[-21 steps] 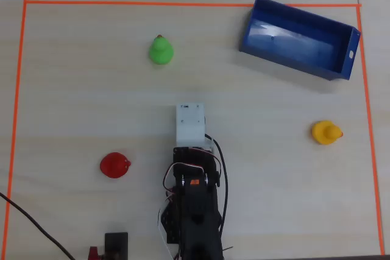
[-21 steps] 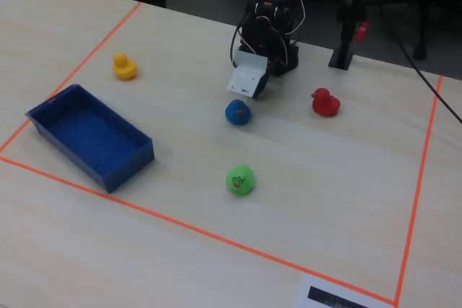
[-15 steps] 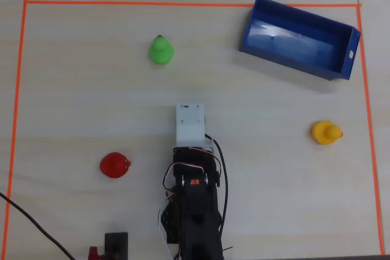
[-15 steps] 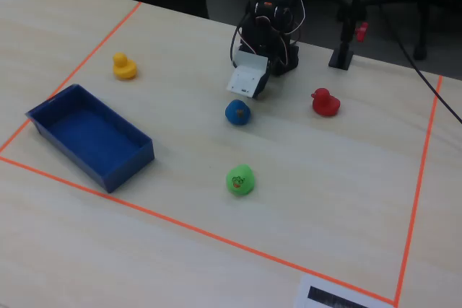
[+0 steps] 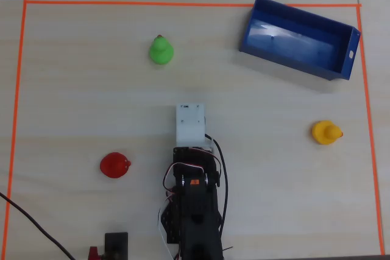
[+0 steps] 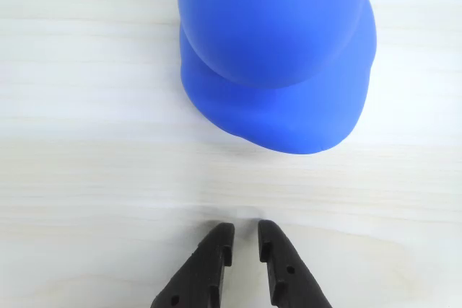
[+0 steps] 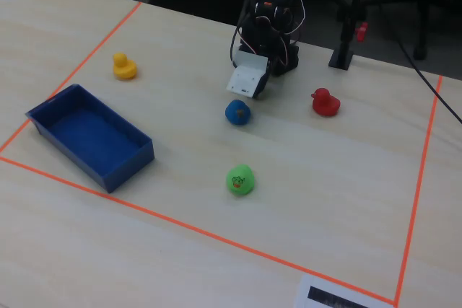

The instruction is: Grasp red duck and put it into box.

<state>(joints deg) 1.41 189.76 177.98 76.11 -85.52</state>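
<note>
No motion; no legible writing.

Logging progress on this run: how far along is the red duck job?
Nothing looks done yet. The red duck sits untouched on the table, and the blue box is empty. Nothing is in hand: in the wrist view the gripper has its jaws nearly closed on nothing, pointing at a blue duck instead. Left: reach the red duck, grasp it, carry it to the box and release.
</note>
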